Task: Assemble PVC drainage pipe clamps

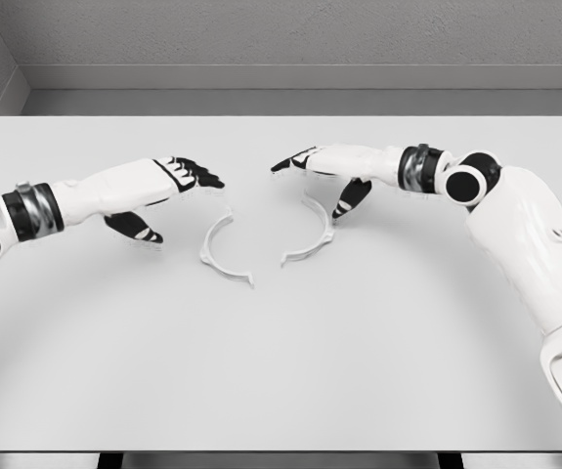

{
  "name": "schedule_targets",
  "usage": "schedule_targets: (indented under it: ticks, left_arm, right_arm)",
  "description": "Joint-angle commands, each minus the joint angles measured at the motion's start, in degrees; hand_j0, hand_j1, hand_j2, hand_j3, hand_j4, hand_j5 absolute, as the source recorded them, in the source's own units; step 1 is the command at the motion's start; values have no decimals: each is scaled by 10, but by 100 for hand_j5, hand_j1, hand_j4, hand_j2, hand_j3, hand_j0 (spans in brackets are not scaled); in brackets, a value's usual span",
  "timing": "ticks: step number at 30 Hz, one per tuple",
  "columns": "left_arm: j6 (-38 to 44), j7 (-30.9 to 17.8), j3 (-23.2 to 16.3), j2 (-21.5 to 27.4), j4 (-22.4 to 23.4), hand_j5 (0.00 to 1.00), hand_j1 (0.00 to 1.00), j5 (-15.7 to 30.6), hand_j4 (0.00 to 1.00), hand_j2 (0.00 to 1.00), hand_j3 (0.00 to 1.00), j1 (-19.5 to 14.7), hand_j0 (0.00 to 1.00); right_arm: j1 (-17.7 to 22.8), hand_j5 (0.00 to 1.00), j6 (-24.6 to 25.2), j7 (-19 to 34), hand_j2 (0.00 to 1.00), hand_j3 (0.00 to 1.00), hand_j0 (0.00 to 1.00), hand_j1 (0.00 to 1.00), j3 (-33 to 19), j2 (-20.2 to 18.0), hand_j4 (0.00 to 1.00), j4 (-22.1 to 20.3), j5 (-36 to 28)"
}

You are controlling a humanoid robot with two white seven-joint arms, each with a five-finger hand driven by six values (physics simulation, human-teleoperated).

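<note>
White is nearly all I can see here: a wide white tabletop (281, 391) with two thin white clamp halves lying on it, and two white arms reaching in over it.

The left clamp half (220, 256) is a curved strip, bent like the letter C. It lies flat a little toward the far edge of the tabletop, just left of the middle. Its open side faces right. The right clamp half (315, 234) lies just beside it, bent the other way, so its open side faces left. The two halves face each other like the two sides of a ring. They do not touch. There is a gap between their ends, both at the far side and at the near side.

The left hand (168, 191) comes in from the left edge of the tabletop. Its black fingers are loosely spread and it holds nothing. The fingertips point toward the far end of the left clamp half. The thumb hangs down near the tabletop, apart from the clamp.

The right hand (324, 171) comes in from the right edge. Its fingers are stretched out and spread too, and it holds nothing. Its thumb points down close by the far end of the right clamp half. I cannot tell if it touches.
</note>
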Motion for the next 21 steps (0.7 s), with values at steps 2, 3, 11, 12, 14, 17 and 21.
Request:
schedule_targets:
  ticks: [2,3,11,12,14,17,21]
  left_arm:
    - [1,0,0,-18,2,100,100,2,100,100,100,-1,100]
    - [1,0,-3,-25,4,100,100,1,100,100,100,-4,100]
    - [1,0,-5,-49,9,100,100,-21,100,100,100,-7,100]
    - [1,0,-5,-57,9,100,100,-28,100,100,100,-8,100]
    - [1,0,-6,-64,10,100,100,-34,100,100,100,-9,100]
    - [1,0,-7,-65,17,100,100,-34,100,100,100,-6,100]
    - [1,0,-7,-67,22,100,100,-35,100,100,100,-6,100]
  right_arm:
    - [-3,100,1,2,100,100,100,100,-3,-5,100,11,-3]
    - [-2,100,1,8,100,100,100,100,-3,-6,100,15,-3]
    - [-17,100,1,8,100,100,100,100,-1,23,100,58,-2]
    - [-18,100,1,8,100,100,100,100,-1,28,100,58,-2]
    - [-18,100,1,8,100,100,100,100,0,33,100,58,-2]
    - [-18,100,1,8,100,100,100,100,3,36,100,57,-1]
    - [-18,100,1,8,100,100,100,100,4,44,100,56,0]
